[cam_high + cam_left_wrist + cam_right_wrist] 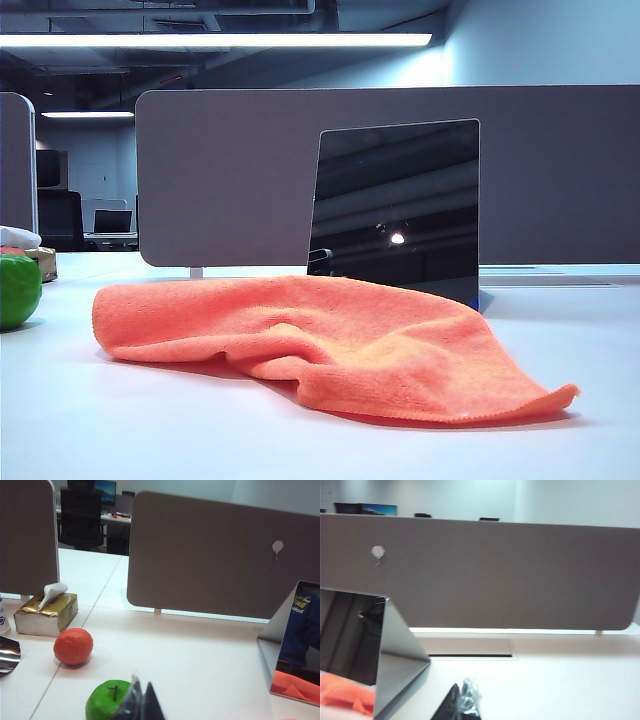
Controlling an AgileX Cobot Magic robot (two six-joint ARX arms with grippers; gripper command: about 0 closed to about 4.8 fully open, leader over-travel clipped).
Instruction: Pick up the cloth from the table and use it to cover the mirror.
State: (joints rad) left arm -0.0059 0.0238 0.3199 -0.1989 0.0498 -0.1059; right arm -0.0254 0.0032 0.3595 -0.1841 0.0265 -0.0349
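Exterior view: cloth lies crumpled mid-surface, in front of the upright mirror; grey partition behind. Neither claw is seen; pickup judged not begun.

Left wrist view: left claw pressed together, empty, near a green apple.

Right wrist view: right claw pressed together, empty, beside the mirror. Both must be spread, then lowered onto the cloth.

An open-plan office: a wide white table fills the foreground, backed across the centre by a grey desk partition with rounded corners. At the upper left, beyond the partition, a black office chair faces a desk with a computer monitor. A long fluorescent ceiling light runs along the top of the exterior view, below exposed dark ceiling ducts.
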